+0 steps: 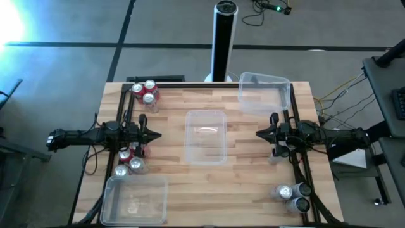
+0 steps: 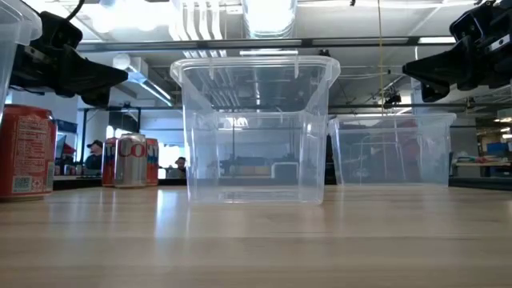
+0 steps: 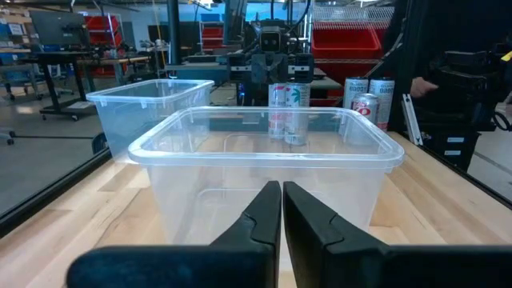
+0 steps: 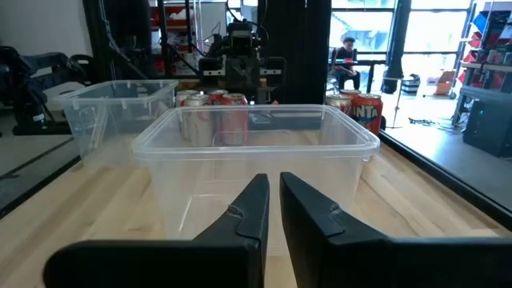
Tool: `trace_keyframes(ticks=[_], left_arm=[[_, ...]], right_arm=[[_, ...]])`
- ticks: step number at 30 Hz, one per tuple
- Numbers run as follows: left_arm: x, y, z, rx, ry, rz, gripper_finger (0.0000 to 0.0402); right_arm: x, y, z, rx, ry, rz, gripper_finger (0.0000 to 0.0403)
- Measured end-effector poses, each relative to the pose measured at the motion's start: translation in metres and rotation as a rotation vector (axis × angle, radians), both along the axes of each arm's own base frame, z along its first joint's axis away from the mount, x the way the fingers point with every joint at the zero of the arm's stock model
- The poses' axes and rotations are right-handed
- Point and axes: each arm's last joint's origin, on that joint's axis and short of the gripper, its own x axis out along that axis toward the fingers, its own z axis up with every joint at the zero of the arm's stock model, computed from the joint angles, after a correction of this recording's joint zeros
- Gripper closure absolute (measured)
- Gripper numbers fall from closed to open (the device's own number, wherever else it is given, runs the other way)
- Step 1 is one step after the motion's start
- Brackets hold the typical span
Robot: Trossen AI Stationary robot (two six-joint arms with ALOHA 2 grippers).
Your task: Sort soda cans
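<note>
Three clear plastic tubs sit on the wooden table (image 1: 247,190): the middle tub (image 1: 205,136) between the two arms, a far tub (image 1: 264,92) at the right back corner and a near tub (image 1: 135,198) at the left front. The soda cans stand upright in four clusters, red and silver at the left back (image 1: 145,94), red and silver just under the left arm (image 1: 130,161), others under the right arm, and silver and dark ones at the right front corner (image 1: 292,195). They look like light, thin-walled, smooth cylinders that would dent or slip if squeezed hard, so I judge a moderate pinch across the mid-body best; the left gripper (image 3: 282,210) and right gripper (image 4: 274,202) hover facing the middle tub, fingers nearly together on nothing.
</note>
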Motion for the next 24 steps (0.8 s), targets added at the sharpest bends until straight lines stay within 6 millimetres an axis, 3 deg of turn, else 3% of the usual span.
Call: trace_keyframes(ticks=[24], left_arm=[[0.0, 0.0, 0.0, 0.0, 0.0, 0.0, 0.0402]], right_arm=[[0.0, 0.0, -0.0001, -0.033, 0.0, -0.001, 0.0374]])
